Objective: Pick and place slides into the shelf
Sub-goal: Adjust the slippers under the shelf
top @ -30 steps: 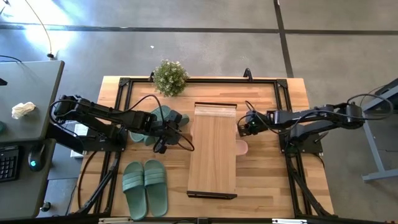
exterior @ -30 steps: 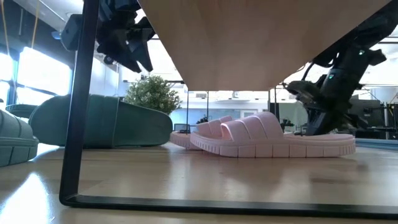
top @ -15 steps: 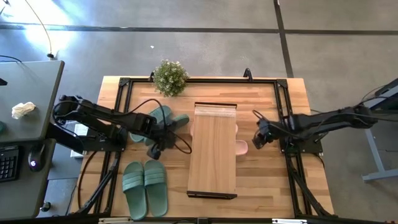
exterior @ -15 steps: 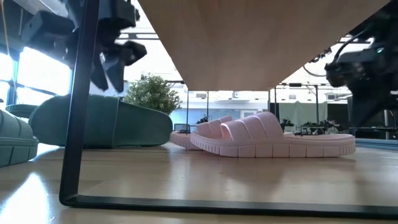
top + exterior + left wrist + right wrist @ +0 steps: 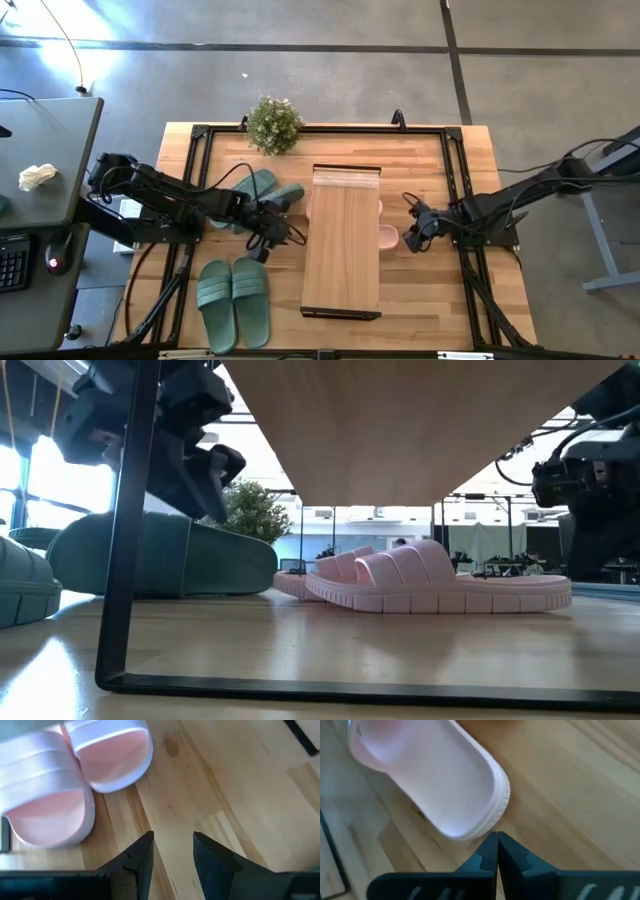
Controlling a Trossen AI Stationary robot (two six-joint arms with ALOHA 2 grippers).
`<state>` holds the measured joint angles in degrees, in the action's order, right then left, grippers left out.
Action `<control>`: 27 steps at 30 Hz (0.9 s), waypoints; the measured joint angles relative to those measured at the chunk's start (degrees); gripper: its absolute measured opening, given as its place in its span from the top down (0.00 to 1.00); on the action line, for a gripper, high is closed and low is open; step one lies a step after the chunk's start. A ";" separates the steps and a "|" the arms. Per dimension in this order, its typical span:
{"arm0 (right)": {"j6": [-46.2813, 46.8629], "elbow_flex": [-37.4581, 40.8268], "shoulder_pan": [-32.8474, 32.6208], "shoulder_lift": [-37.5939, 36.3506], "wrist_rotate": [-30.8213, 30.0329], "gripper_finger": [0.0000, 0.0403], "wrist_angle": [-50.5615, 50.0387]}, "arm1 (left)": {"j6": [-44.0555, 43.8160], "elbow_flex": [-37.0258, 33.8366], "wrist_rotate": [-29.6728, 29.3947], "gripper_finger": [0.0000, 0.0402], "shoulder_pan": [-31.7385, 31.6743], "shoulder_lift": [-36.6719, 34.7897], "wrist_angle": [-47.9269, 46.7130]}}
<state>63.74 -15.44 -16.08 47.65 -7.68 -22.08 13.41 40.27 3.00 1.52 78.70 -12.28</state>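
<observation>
Left gripper [image 5: 272,233] sat low over the tabletop [image 5: 430,290] just left of the shelf [image 5: 342,243], fingers [image 5: 140,857] parted with a gap and nothing between them, only bare wood. In the high view it was beside the toe ends of a sage green pair of slides [image 5: 258,190] lying toward the plant [image 5: 273,124]; whether it touched them couldn't be told. Second green pair [image 5: 233,300] lay side by side near the front left of the tabletop, close to the left gripper. Pink pair [image 5: 420,580] sat under the shelf's plank top on the lowest level, heels poking out on the right side [image 5: 387,237]. Right gripper [image 5: 412,240] hovered just right of that pink heel, fingers [image 5: 489,851] pressed together, empty, tips close to the heel rim [image 5: 470,810] but apart from it. Left wrist view showed both pink toes [image 5: 75,775] ahead of the gripper.
</observation>
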 joint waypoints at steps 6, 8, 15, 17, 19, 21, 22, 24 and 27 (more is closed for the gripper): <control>0.49 0.61 -1.35 3.38 -1.09 1.00 3.40 | 0.24 0.00 -1.36 0.70 0.00 1.27 1.09; 0.45 0.63 -1.35 4.79 -0.50 1.00 3.90 | 0.23 -0.05 -1.82 0.70 0.00 1.94 2.25; 0.41 0.61 -1.35 9.03 -1.99 1.00 12.32 | -0.40 -0.07 -2.76 0.70 0.00 5.92 3.30; 0.45 0.61 -1.35 9.82 -2.02 1.00 13.72 | -0.41 -0.02 -2.92 0.70 0.00 7.14 4.84; 0.57 0.61 -1.29 11.07 -1.93 1.00 15.65 | -0.41 -0.07 -2.73 0.70 0.00 7.62 4.93; 0.73 0.61 -1.29 12.16 -1.47 1.00 17.45 | -0.41 0.06 -2.37 0.70 0.00 8.47 5.88; 0.77 0.61 -1.27 12.90 -1.34 1.00 18.28 | -0.44 0.00 -2.36 0.70 0.00 8.60 5.28; 0.90 0.61 -1.27 13.76 -1.16 1.00 19.65 | -0.44 -0.06 -2.29 0.70 0.00 8.93 5.78; 1.83 0.61 -1.18 15.49 -1.03 1.00 22.57 | -0.88 -0.07 -1.09 0.70 0.00 9.37 6.01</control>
<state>65.57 -14.83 -17.26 63.14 -8.71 0.49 12.53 40.21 1.91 1.52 88.07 -6.27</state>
